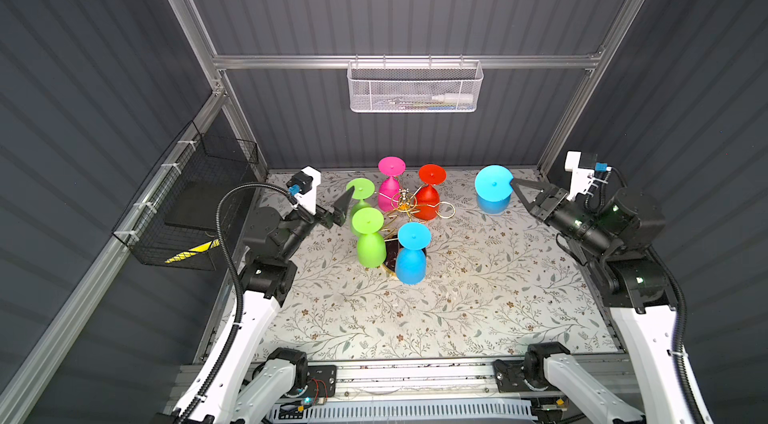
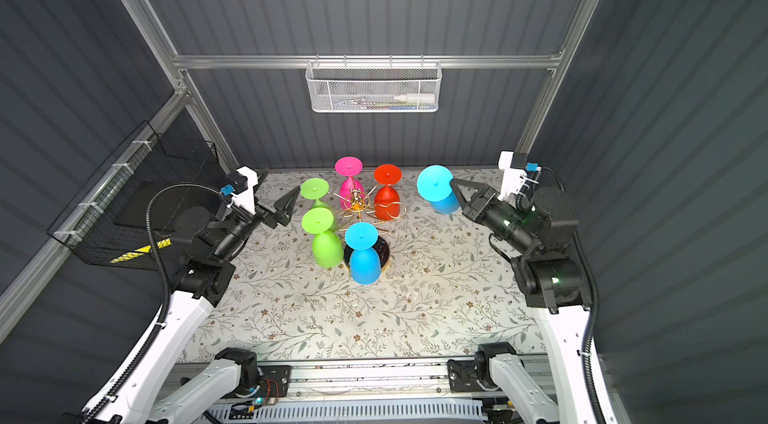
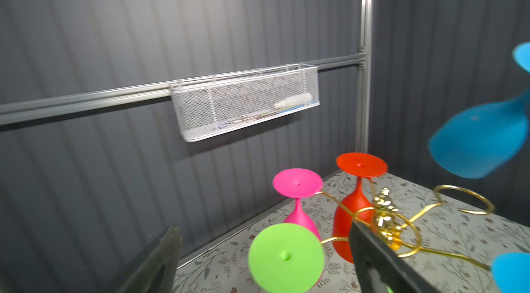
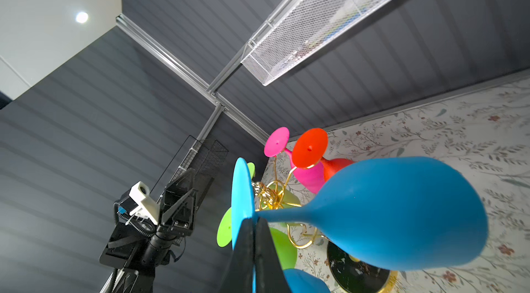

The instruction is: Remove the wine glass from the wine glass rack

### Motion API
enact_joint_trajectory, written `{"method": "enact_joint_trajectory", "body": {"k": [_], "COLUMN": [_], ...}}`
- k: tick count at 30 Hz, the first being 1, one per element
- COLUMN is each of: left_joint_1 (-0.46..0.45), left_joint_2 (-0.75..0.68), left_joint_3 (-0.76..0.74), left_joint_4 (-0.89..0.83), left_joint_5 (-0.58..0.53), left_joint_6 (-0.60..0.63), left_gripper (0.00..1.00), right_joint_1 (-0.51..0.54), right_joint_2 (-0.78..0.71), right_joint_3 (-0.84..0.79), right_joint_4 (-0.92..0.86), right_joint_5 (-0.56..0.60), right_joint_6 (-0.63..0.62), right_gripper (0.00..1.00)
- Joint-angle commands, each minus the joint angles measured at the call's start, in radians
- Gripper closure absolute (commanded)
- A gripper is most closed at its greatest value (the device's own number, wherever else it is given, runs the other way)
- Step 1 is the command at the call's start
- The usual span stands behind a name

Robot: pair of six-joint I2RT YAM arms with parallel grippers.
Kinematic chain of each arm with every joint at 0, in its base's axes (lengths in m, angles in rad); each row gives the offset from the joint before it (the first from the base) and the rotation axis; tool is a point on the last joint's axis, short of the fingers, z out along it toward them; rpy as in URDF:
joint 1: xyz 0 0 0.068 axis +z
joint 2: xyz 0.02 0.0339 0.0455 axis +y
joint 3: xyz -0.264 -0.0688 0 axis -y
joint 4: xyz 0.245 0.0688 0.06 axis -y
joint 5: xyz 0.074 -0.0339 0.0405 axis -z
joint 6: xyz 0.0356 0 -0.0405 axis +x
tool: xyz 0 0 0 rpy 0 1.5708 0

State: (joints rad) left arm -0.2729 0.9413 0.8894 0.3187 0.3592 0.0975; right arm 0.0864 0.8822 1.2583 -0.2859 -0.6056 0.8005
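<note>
The gold wire wine glass rack (image 1: 403, 200) (image 2: 356, 200) (image 3: 384, 219) stands on its black marbled base (image 2: 384, 251) (image 4: 355, 271). Several coloured glasses hang from it upside down. A blue wine glass (image 1: 493, 183) (image 2: 434, 183) (image 4: 401, 214) (image 3: 479, 142) is off the rack, in the air to its right. My right gripper (image 1: 513, 183) (image 2: 453, 183) (image 4: 256, 219) is shut on the edge of its foot. My left gripper (image 1: 348, 195) (image 2: 293, 195) (image 3: 263, 232) is open at the rack's left. It sits close to a hanging green glass (image 1: 360, 188) (image 3: 285, 257) without touching it.
A white mesh basket (image 1: 413, 87) (image 3: 243, 102) hangs on the back wall rail. A black wire basket (image 1: 195, 202) is fixed to the left wall behind my left arm. The floral table (image 1: 457, 297) stretches forward from the rack.
</note>
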Motion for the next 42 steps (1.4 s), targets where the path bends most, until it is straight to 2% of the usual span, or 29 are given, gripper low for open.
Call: {"method": "enact_joint_trajectory", "body": {"k": [1, 7, 16, 25, 42], "left_joint_1": [-0.081, -0.250, -0.373, -0.391, -0.395], "left_joint_2": [0.053, 0.176, 0.342, 0.407, 0.449], "left_joint_3": [0.061, 0.118, 0.202, 0.231, 0.221], "left_joint_4": [0.056, 0.110, 0.194, 0.262, 0.399], "left_joint_5": [0.089, 0.063, 0.076, 0.065, 0.058], "left_joint_6": [0.052, 0.134, 0.181, 0.196, 0.189], "left_gripper": [0.08, 0.08, 0.07, 0.06, 0.01], "right_joint_1": [-0.002, 0.027, 0.173, 0.252, 0.289], "right_joint_2": [0.026, 0.080, 0.157, 0.188, 0.216], "right_joint_3": [0.046, 0.106, 0.181, 0.148, 0.092], "right_joint_4": [0.120, 0.241, 0.250, 0.338, 0.487], "right_joint_5": [-0.122, -0.235, -0.255, -0.278, -0.300], "right_joint_6": [0.006, 0.065, 0.043, 0.119, 0.279], "right_gripper": [1.00, 1.00, 1.00, 1.00, 1.00]}}
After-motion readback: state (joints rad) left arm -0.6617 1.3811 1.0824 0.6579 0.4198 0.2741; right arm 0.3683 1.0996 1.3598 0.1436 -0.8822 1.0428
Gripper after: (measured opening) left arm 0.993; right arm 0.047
